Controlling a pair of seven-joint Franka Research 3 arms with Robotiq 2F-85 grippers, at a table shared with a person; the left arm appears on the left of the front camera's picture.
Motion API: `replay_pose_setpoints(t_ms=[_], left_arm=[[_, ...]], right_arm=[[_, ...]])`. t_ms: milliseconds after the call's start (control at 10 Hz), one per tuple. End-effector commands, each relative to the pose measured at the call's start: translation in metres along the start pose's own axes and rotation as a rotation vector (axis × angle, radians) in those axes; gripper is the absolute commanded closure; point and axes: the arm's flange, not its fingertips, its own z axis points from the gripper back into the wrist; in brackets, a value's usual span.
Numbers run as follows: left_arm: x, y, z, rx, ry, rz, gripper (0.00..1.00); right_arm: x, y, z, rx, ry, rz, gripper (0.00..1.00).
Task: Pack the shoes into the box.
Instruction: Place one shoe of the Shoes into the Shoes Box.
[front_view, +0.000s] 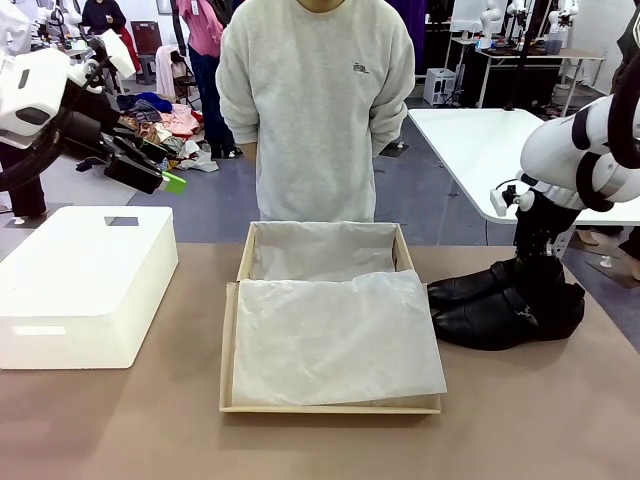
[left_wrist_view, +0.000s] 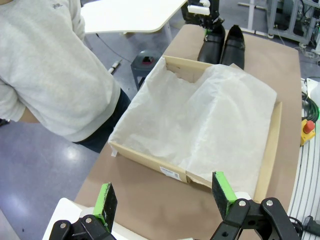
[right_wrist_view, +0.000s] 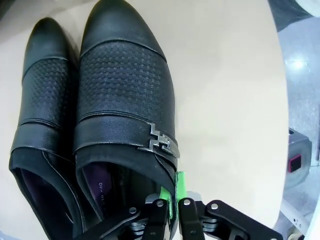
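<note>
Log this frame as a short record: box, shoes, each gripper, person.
box: open, mid-table, lined with tissue paper, no shoe inside
shoes: side by side on the table right of the box, toes toward it
right gripper: shut on one shoe's opening rim
left gripper: open, raised near the white block
person: standing behind the box

Small "40" on the lining (right_wrist_view: 95, 186) inside the buckled shoe (right_wrist_view: 122, 85) (box (left_wrist_view: 272, 145) sticker (left_wrist_view: 170, 172) too small to read)

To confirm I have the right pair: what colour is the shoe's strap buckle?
Silver buckle on the black shoe; best in the right wrist view.
</note>
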Motion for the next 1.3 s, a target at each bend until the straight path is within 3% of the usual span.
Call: replay_pose_setpoints(t_ms=[0, 300, 600, 900, 1200], left_arm=[[-0.001, 0.001, 0.000, -0.010, -0.008, -0.001, 0.00], [-0.001, 0.001, 0.000, -0.010, -0.008, -0.001, 0.00], [-0.001, 0.001, 0.000, -0.010, -0.008, -0.001, 0.00], [-0.001, 0.001, 0.000, -0.010, -0.008, -0.001, 0.00], [-0.001, 0.001, 0.000, -0.010, -0.008, -0.001, 0.00]], right_arm=[[0.004, -0.016, 0.028, -0.046, -0.011, -0.093, 1.00], [0.010, -0.031, 0.072, -0.043, 0.058, -0.173, 1.00], [0.033, -0.026, 0.120, -0.026, 0.083, -0.164, 1.00], [0.077, -0.004, 0.168, -0.036, 0.127, -0.153, 1.00], [0.134, 0.014, 0.190, -0.021, 0.163, -0.085, 1.00]])
